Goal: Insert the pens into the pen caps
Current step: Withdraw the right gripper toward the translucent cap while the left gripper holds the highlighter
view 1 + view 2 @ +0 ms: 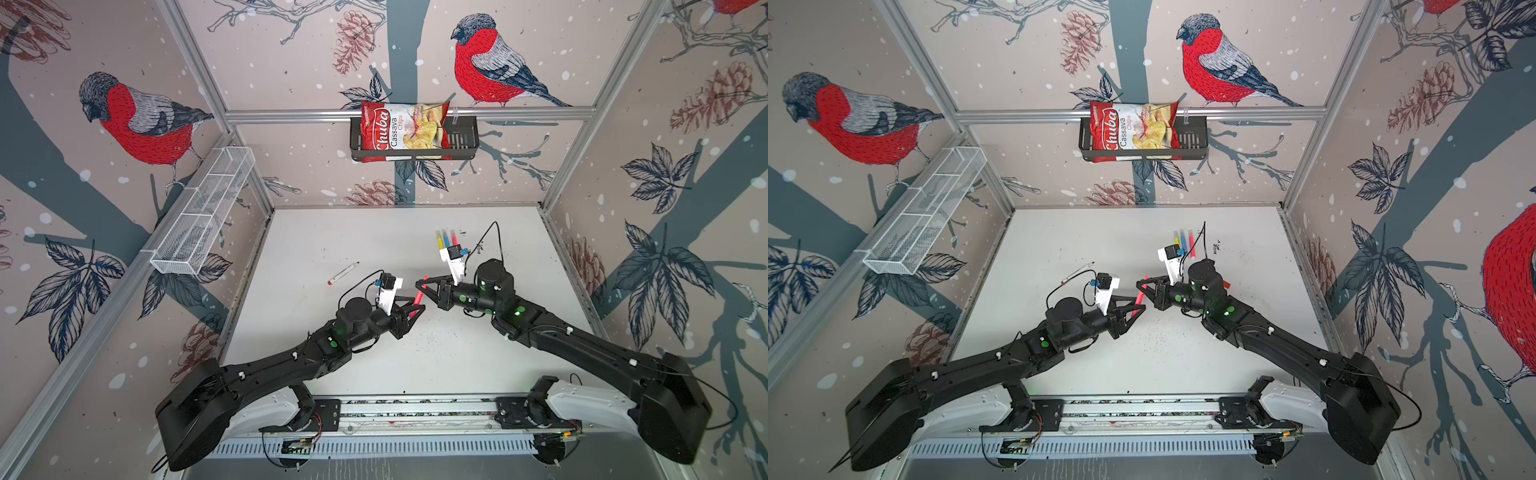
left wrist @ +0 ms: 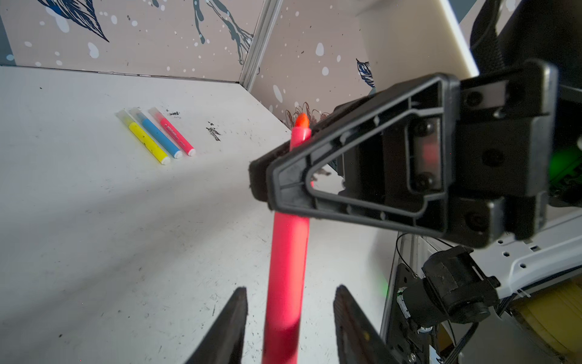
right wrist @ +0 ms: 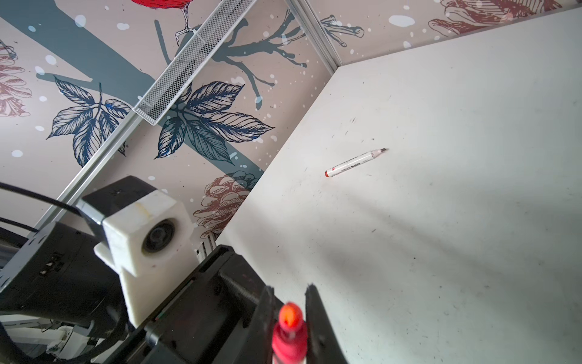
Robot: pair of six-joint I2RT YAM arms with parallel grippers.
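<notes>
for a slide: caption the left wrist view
Right fingers clamp a pink pen between open left fingers, three pens beyond

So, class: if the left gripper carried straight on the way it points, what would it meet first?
Probably the right gripper, shut on the far end of the pink pen lying between the open jaws of the left gripper; depth unclear.

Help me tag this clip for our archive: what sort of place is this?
Probably a robot test cell, not a home: a left arm and right arm on a rail, a white table boxed in by aluminium-framed wallpaper panels, a chips bag in a wall basket.
</notes>
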